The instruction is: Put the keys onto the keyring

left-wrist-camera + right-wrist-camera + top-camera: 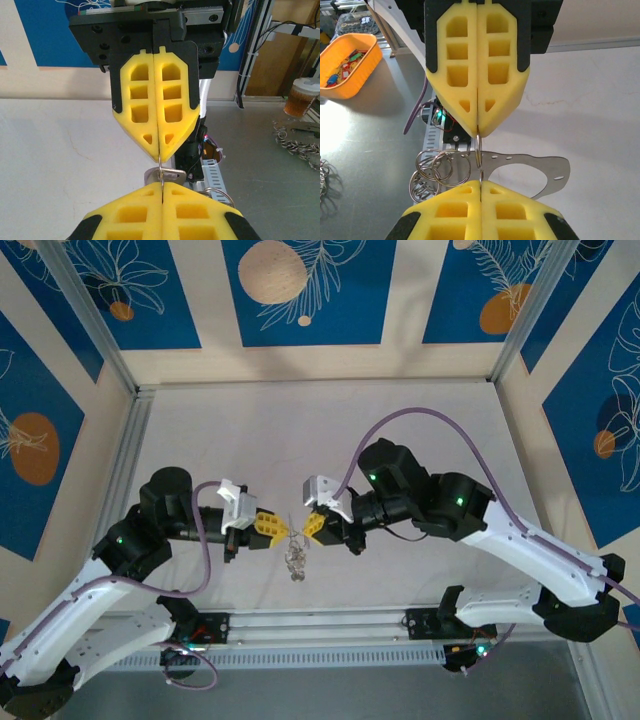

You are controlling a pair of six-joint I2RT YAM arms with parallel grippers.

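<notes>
Facing each other tip to tip just below the centre of the top view, the left fingers (pixel 268 528) and the right fingers (pixel 314 526) are both pressed together. Each pair is clamped on the same thin wire keyring (pixel 479 150), which spans the small gap between the two sets of yellow tips.

In the right wrist view the right fingers (pixel 481 186) rise from the bottom edge and the left fingers (pixel 478 133) come down from the top. The keyring stands edge-on between them. A flat silvery metal tag (pixel 535 170) with a large cut-out hangs from it toward the right, and a bunch of split rings (pixel 437 170) hangs at lower left.

From above, this bunch (pixel 295 560) dangles below the gap over the pale bench (pixel 420 420); whether it touches the bench I cannot tell.

An orange tray (pixel 345 65) holding small coloured pieces sits at upper left of the right wrist view. In the left wrist view a cup (pixel 302 97) and a pile of chain (pixel 300 145) lie at the right edge.
</notes>
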